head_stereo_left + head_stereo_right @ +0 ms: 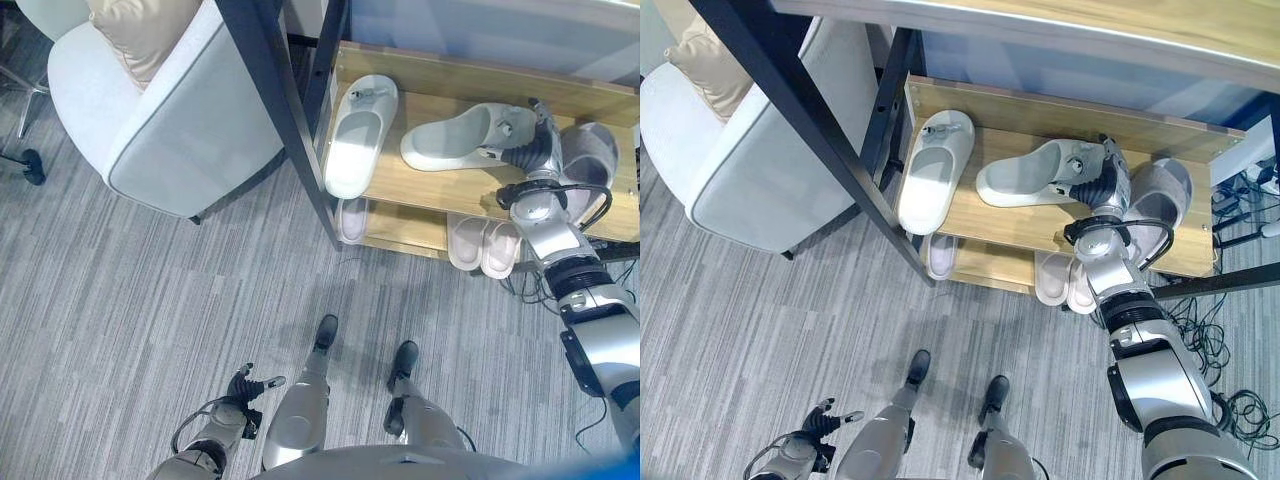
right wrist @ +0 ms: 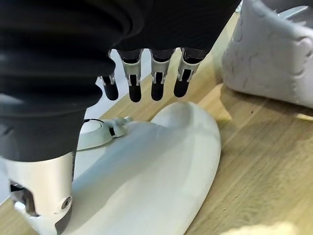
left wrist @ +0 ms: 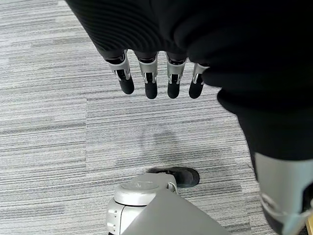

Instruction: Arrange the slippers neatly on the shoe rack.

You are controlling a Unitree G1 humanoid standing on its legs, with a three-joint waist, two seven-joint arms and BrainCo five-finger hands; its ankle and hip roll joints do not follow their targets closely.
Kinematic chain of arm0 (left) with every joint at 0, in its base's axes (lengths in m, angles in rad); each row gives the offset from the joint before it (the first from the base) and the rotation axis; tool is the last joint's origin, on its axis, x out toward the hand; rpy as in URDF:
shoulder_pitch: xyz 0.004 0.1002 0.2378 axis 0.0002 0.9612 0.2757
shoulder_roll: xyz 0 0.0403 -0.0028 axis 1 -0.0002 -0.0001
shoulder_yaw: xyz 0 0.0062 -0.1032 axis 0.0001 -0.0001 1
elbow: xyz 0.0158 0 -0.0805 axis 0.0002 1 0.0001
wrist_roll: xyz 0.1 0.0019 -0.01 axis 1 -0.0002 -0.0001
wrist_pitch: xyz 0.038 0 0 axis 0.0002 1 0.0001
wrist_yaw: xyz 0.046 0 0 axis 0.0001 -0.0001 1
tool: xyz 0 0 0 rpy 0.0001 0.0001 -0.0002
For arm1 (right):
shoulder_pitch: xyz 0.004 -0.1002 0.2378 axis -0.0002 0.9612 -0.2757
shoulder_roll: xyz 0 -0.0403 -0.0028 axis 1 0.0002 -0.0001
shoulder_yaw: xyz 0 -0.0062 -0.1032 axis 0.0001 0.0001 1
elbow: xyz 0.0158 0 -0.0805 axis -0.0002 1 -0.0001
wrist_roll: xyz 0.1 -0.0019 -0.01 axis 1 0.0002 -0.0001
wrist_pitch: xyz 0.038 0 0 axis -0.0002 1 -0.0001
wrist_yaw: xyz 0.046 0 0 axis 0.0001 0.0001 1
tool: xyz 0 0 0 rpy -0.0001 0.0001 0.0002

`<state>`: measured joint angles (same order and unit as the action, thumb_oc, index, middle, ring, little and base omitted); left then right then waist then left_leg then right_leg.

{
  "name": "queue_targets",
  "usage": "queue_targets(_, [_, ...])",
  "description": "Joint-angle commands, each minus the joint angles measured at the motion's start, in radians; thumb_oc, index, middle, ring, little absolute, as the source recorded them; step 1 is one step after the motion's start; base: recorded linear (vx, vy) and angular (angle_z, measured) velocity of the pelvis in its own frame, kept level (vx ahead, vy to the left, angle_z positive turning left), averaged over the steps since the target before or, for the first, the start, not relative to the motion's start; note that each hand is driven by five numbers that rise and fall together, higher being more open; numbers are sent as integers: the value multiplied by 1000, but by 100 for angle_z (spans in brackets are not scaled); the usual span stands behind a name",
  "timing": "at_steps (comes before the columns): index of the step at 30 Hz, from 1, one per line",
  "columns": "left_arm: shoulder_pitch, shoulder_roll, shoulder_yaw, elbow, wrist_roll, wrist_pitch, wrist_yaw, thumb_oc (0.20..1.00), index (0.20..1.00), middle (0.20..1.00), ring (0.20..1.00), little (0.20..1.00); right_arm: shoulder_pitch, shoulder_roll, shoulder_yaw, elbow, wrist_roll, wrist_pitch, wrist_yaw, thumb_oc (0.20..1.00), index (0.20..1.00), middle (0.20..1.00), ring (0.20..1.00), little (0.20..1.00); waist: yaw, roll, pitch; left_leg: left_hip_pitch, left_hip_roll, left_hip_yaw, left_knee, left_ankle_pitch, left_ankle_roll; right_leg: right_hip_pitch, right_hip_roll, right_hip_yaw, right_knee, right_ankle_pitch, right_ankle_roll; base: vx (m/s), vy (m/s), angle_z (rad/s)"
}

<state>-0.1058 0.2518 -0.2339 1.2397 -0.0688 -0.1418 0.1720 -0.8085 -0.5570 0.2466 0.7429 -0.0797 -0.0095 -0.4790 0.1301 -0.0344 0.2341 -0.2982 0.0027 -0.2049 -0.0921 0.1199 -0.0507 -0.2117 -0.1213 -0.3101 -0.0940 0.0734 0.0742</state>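
The left hand (image 1: 245, 385) hangs low over the grey striped carpet floor (image 1: 130, 300), far from the shoes. Its fingers (image 3: 149, 81) are straight and loose, and it holds nothing. Far up from this hand stands a pale grey soft armchair (image 1: 170, 120) with a tan cushion (image 1: 140, 30) on it.

To the right of the chair is the wooden shoe rack with black metal posts (image 1: 440, 190). On its top shelf, far to the left of the right hand, a white rubber slipper (image 1: 360, 135) lies flat with its toe end toward the back of the rack. Next comes a second white rubber slipper (image 1: 465, 135), lying sideways across the shelf. The right hand (image 1: 535, 140) is right at one end of this slipper, close above it. Its fingers (image 2: 156, 78) point toward the back of the rack, straight and relaxed, and they do not wrap around the slipper; its thumb (image 2: 44, 191) is beside the slipper. Just to the right of the right hand, a grey fuzzy slipper (image 1: 590, 150) sits on the same shelf.

On the lower shelf, below the right hand, a pair of pale pink slippers (image 1: 485, 245) sits side by side. Further left on that shelf, one more pale slipper (image 1: 352, 220) peeks out.
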Motion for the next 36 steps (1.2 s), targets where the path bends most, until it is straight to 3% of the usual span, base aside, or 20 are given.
queue_targets(1, [-47,11,-41,72,-28,-4,4,1000,1000,1000,1000,1000,-12,-3,-19,-31,55,-66,-30,1000,1000,1000,1000,1000,21,-30,-30,-7,-20,28,5,-72,-24,57,-64,-8,7,-55,87,0,0,0])
queue_targets(7, [-53,10,-41,72,-33,0,3,1000,1000,1000,1000,1000,0,27,-19,-39,89,-76,-19,1000,1000,1000,1000,1000,23,-37,-31,-8,-21,25,5,-74,-22,58,-65,-13,7,-57,87,0,0,0])
queue_targets(15, [-60,14,-47,73,-54,1,6,1000,1000,1000,1000,1000,-58,53,41,66,57,-28,-1,1000,1000,1000,1000,1000,30,-48,-29,-20,-22,20,5,-71,-25,52,-64,-21,7,-55,85,4,2,1])
queue_targets(17, [-60,17,-53,70,-55,-1,6,1000,1000,1000,1000,1000,-95,54,78,137,19,0,9,464,464,464,464,464,35,-51,-27,-23,-24,19,5,-70,-25,50,-65,-23,7,-55,85,3,10,4])
queue_targets(19, [-62,22,-55,68,-56,-2,5,1000,1000,1000,1000,1000,-134,52,115,189,-22,21,17,200,200,200,200,200,37,-52,-25,-25,-24,15,5,-69,-26,49,-65,-24,7,-54,85,-2,5,6])
queue_targets(23, [-82,28,-70,60,-59,-5,8,1000,1000,1000,1000,1000,-193,75,196,337,-146,77,21,200,200,200,200,200,42,-51,-17,-30,-26,9,5,-64,-28,51,-64,-34,7,-52,86,1,4,6])
queue_targets(26, [-91,27,-73,60,-59,-4,9,1000,1000,1000,1000,1000,-200,75,207,351,-170,82,14,200,200,200,200,200,41,-49,-16,-30,-26,7,5,-63,-29,51,-65,-35,7,-52,86,0,0,0])
queue_targets(34, [-107,6,-44,56,-45,-3,13,1000,1000,1000,1000,1000,-70,2,173,95,-329,95,-34,200,200,200,200,200,22,-42,-16,-20,-23,13,5,-71,-28,57,-67,-32,7,-53,88,0,0,0])
queue_targets(36, [-112,-14,-24,51,-24,1,15,1000,1000,1000,1000,1000,73,-20,62,-107,-370,86,-65,200,200,200,200,200,2,-35,-17,-11,-20,18,5,-76,-25,62,-69,-30,7,-57,87,-2,-6,4])
